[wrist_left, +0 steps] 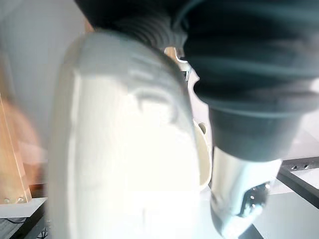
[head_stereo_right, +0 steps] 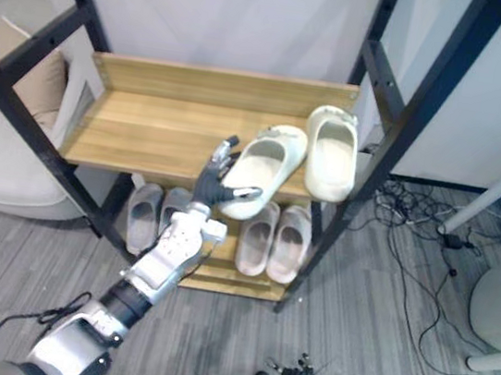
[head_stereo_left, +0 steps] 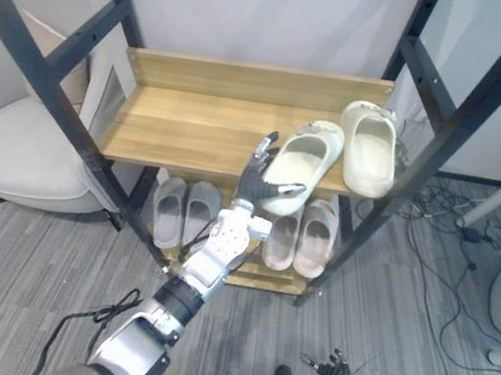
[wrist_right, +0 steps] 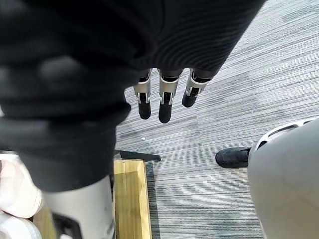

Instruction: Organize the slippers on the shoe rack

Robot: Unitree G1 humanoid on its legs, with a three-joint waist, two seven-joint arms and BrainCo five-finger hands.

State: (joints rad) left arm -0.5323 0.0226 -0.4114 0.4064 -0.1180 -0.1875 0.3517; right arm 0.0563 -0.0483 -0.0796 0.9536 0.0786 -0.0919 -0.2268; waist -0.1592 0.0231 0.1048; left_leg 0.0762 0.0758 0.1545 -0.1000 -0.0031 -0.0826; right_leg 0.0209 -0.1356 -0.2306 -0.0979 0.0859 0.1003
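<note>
The left robot hand (head_stereo_left: 257, 177) pinches the heel of a cream slipper (head_stereo_left: 306, 158) on the upper shelf (head_stereo_left: 185, 122), a second slipper (head_stereo_left: 369, 153) at its 2 o'clock. The right robot hand (wrist_right: 165, 107) hangs with loose, straight fingers.

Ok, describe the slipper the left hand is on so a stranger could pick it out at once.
Find the black-framed shoe rack and its upper wooden shelf; two cream slippers sit at its right end. Yours is the angled slipper on the left, heel over the front edge, held by the left hand; its neighbour lies straight.
</note>
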